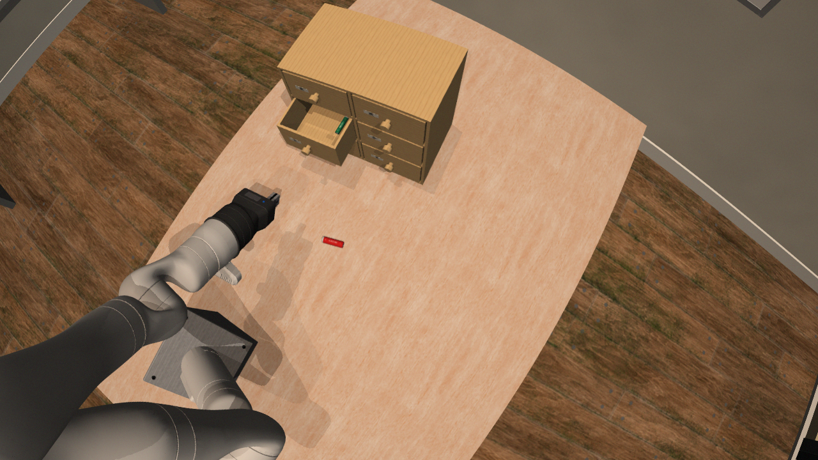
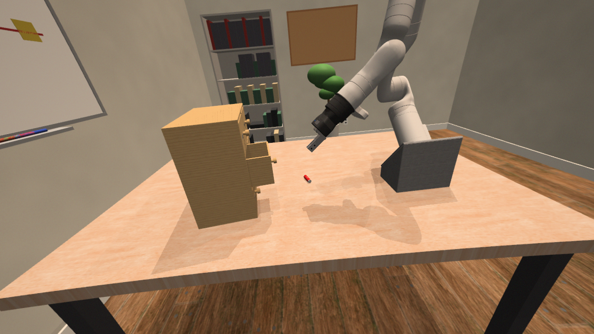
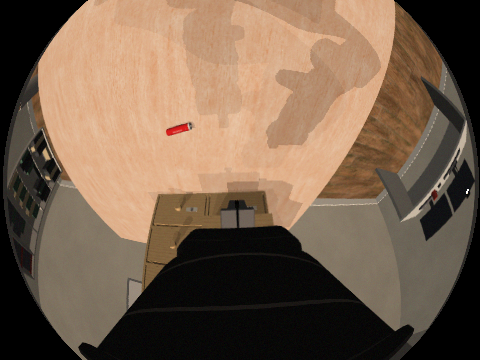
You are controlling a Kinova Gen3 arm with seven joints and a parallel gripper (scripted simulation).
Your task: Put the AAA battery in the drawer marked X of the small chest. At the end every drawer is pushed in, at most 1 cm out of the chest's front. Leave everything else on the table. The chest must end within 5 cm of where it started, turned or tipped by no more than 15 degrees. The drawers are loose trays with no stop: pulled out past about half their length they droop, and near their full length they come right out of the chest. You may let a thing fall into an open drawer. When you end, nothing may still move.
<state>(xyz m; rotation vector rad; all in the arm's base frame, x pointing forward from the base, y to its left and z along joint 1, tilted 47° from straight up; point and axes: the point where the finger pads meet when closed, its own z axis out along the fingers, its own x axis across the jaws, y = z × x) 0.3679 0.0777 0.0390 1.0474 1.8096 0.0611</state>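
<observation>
The small chest (image 1: 377, 60) (image 2: 216, 178) (image 3: 162, 240) stands upright with two columns of drawers. The middle drawer of the left column (image 1: 327, 152) (image 2: 261, 170) stands open and looks level. A green battery (image 1: 341, 125) lies inside it by the right wall. A red battery (image 1: 332, 241) (image 2: 307, 178) (image 3: 178, 129) lies on the table in front of the chest. The drawer marks and battery labels are too small to read. My gripper (image 1: 277, 197) (image 2: 310, 148) (image 3: 237, 209) is shut and empty, above the table, in front of the open drawer and apart from it.
The other visible drawers look pushed in, each with a protruding knob; the bottom left one is mostly hidden in the top view. The arm's grey base block (image 1: 171, 363) (image 2: 427, 166) stands at the opposite end of the table (image 1: 434, 320) (image 2: 332, 232) from the chest.
</observation>
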